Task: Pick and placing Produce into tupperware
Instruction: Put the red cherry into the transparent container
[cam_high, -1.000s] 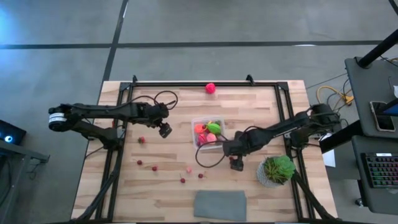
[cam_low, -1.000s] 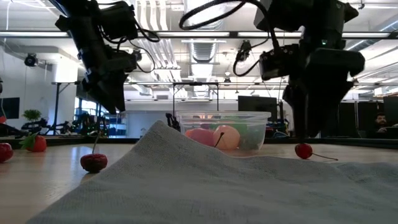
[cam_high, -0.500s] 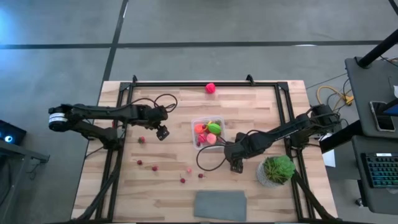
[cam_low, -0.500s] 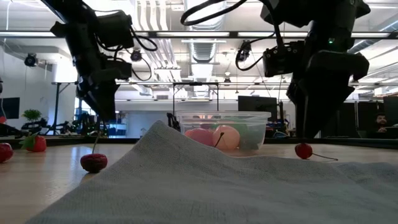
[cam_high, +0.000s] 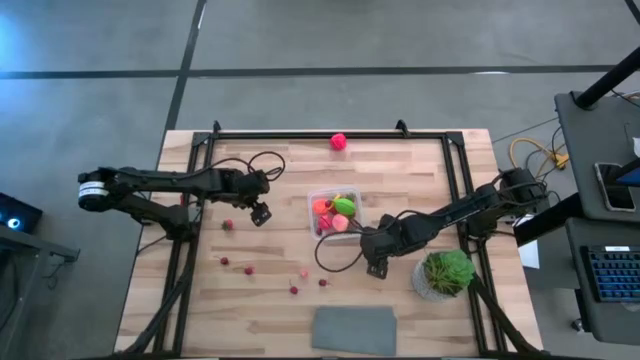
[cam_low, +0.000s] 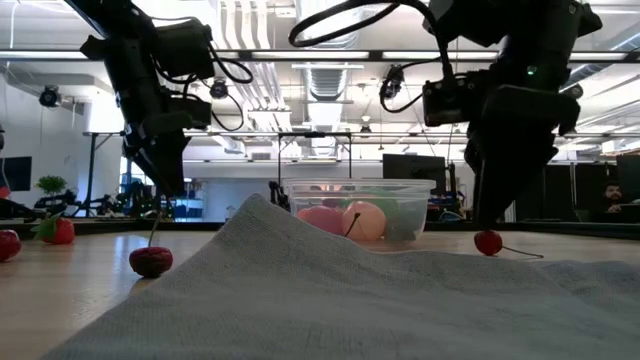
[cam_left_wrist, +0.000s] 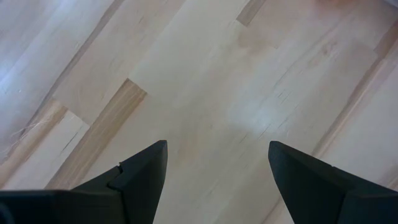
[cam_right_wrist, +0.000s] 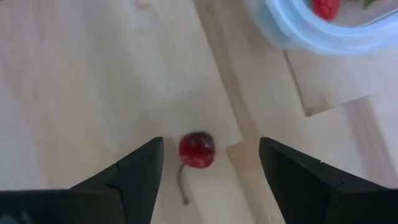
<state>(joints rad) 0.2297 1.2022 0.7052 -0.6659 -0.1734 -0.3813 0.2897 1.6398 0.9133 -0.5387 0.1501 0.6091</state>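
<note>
The clear tupperware (cam_high: 333, 212) stands mid-table with pink, orange and green produce inside. Small dark red berries (cam_high: 248, 270) lie scattered on the wood nearer the front, and a pink fruit (cam_high: 339, 141) sits at the far edge. My right gripper (cam_right_wrist: 211, 148) points down, open, just right of the tub's near corner. A red cherry (cam_right_wrist: 197, 149) lies on the table between its fingers, untouched. It also shows in the low view, the cherry (cam_low: 488, 242) under my right gripper (cam_low: 495, 205). My left gripper (cam_left_wrist: 217, 146) hangs open over bare wood left of the tub.
A potted green plant (cam_high: 445, 272) stands close to the right gripper, toward the table's right edge. A flat grey cloth (cam_high: 354, 328) lies at the near edge. A red berry (cam_high: 228, 225) lies near the left gripper. Black frame rails (cam_high: 190, 250) run along both sides.
My right gripper has turned a little about its own pointing line while staying over the cherry. My left gripper is still above the same patch of wood. The produce and the tub have not moved.
</note>
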